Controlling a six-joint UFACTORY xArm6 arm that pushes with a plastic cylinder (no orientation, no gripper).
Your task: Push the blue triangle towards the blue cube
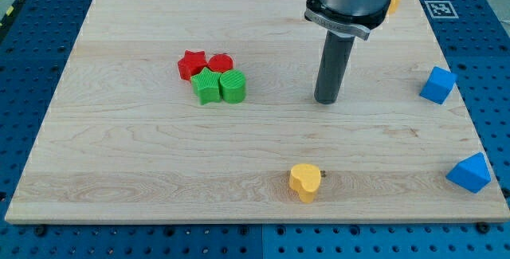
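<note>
Pale wooden board (119, 155) atop blue pegboard table (494, 20).

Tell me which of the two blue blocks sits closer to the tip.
The blue cube, at the view's right edge level with my tip. The blue triangle lies farther off, down in the view's bottom-right corner.

From my tip (326, 100), you have bare surface (119, 155) running toward the view's right as far as the blue cube (437, 84) and the blue triangle (468, 172). The yellow heart (304, 182) sits below my tip, well apart. The red star (190, 64), another red block (221, 63), a green star (207, 86) and a green cylinder (233, 87) cluster together, touching, well to my tip's left.
</note>
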